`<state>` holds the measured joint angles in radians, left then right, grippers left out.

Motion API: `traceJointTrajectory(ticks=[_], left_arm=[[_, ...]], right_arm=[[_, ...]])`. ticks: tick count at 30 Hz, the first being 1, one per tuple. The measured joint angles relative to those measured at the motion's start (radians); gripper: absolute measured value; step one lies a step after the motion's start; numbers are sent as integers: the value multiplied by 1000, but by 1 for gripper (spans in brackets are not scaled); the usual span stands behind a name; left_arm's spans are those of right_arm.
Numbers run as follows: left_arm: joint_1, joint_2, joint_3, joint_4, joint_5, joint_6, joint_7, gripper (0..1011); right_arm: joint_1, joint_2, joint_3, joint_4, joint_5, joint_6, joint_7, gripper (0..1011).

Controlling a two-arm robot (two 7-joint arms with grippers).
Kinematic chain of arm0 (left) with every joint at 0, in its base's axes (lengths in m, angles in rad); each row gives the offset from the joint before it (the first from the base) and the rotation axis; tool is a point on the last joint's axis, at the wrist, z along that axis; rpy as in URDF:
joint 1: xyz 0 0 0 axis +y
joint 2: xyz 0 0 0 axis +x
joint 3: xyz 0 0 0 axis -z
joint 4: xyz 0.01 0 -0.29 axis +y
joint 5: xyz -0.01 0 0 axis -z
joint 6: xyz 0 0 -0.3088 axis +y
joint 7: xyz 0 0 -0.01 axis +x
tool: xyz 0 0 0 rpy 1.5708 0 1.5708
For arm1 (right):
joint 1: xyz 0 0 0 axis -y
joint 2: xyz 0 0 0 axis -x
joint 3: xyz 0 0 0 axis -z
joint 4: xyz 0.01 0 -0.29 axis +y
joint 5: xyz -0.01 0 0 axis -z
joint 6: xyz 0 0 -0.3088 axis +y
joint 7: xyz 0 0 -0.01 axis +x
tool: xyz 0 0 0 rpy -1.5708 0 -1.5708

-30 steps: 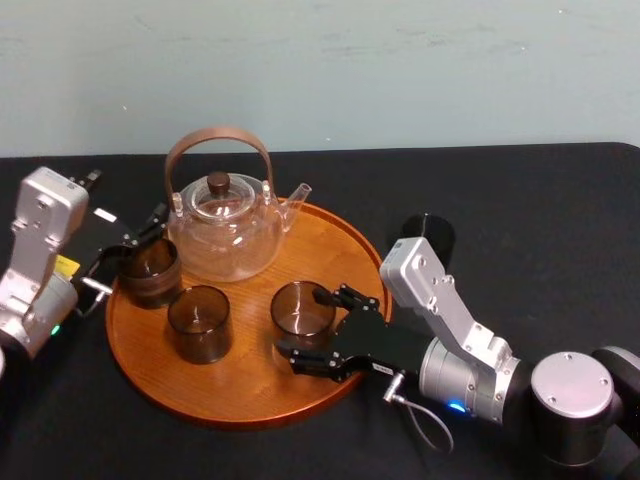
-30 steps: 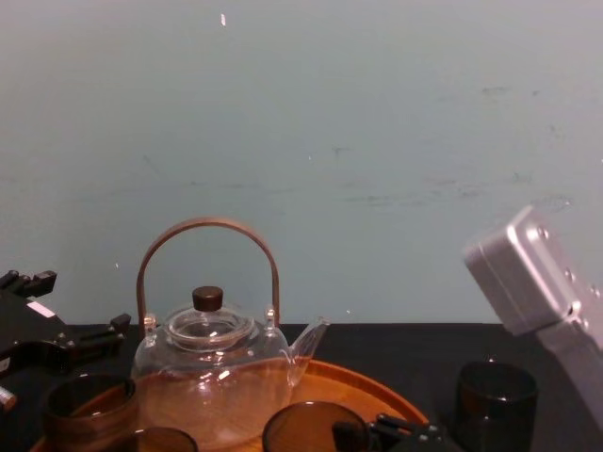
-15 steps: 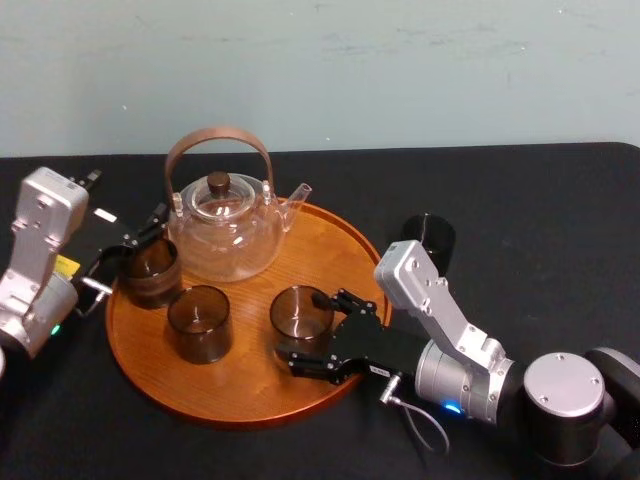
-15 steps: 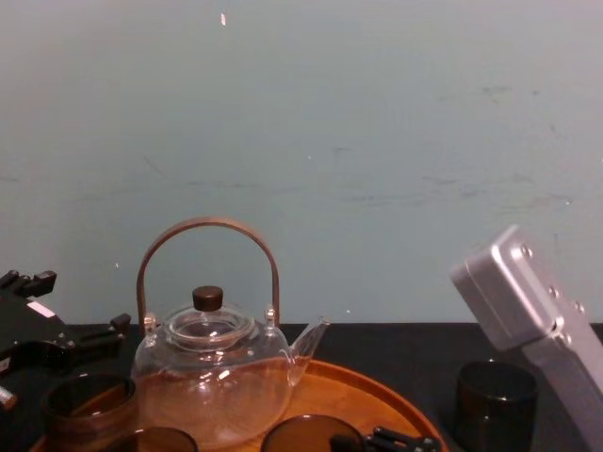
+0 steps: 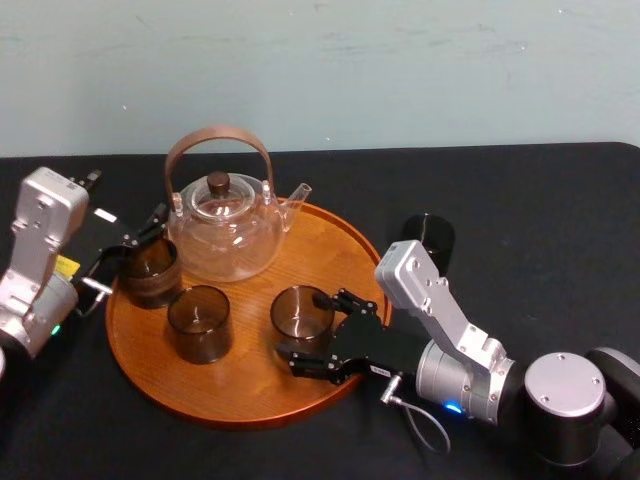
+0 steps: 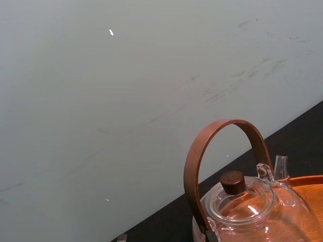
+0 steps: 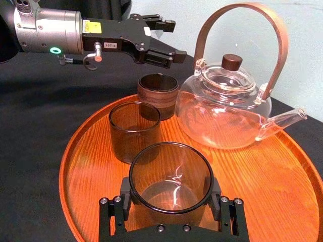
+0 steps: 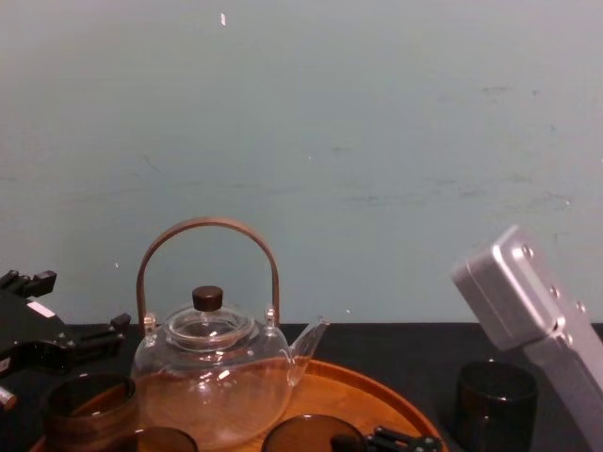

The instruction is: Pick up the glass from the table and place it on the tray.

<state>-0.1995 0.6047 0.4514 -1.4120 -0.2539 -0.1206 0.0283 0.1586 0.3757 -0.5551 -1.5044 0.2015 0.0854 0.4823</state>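
The black-covered desk (image 5: 540,200) runs the full width under a pale wall. On its left half lies the large round orange-brown wooden tray (image 5: 250,388) with a low rim. At the back of the tray stands the clear glass teapot with a bent brown wooden handle (image 5: 222,235).

The placing looks nearly done. A smoky glass tumbler (image 5: 301,312) is held upright just above the tray's front right part, inside the rim. The right pincer (image 7: 170,197) is clamped on it, one pad against each side. Judging from that, what is left is to set it down, let go and draw back.

A second smoky tumbler (image 5: 199,322) stands just to the robot's left of the held one. A brown-banded dark cup (image 7: 158,93) sits near the tray's left rim. The left pincer (image 7: 174,38) hangs just beside that cup, its fingers spread apart.

One more dark tumbler (image 5: 428,237) stands on the desk beyond the tray's right rim, near the right arm.

Room for retreat looks good toward the robot, over the low rim. The neighbouring tumbler and the teapot's spout leave less room to the left and ahead.
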Motion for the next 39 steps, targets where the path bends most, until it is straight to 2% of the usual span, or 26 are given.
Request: traceJointTrajectory(ticks=[9,14,34,39], left_arm=[[0,0,0,0,0,0,0,1001],[0,0,0,0,0,0,0,1001],[0,0,0,0,0,0,0,1001],[0,0,0,0,0,0,0,1001]], right_arm=[[0,0,1,-1,0,-1,0,905],[0,1,1,-1,0,-1,0,1003],[0,0,1,-2,1,-1,0,1003],[-7,3,13,-12,6,-8,-6,1003]])
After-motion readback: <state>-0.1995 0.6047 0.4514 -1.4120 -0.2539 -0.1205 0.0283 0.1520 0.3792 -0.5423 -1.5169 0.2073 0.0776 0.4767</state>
